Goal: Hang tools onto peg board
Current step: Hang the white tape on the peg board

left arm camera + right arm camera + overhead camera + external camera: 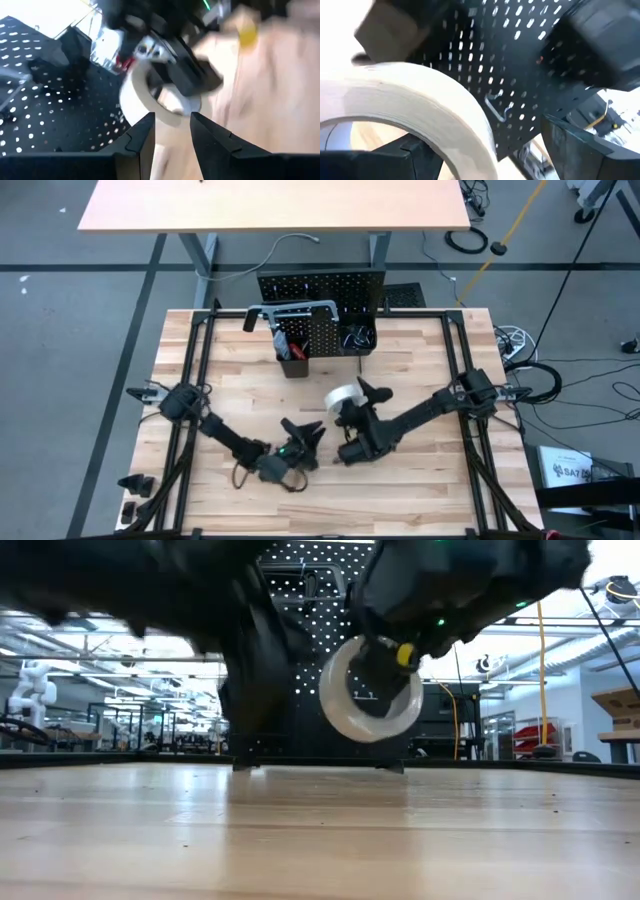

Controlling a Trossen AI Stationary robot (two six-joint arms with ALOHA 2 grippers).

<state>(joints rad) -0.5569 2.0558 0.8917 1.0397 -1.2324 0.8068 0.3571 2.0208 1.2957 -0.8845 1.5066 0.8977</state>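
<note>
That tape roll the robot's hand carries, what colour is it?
White; the tape roll shows best in the low view.

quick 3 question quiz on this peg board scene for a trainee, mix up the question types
1. True or false: the white tape roll already hangs on the peg board.
2. Which gripper holds the tape roll: A) left gripper B) right gripper
3. Fill in: the grey hacksaw hangs on the ____.

Key: 1 false, it is held above the table. 2 B; the left gripper is open and empty. 3 peg board.
</note>
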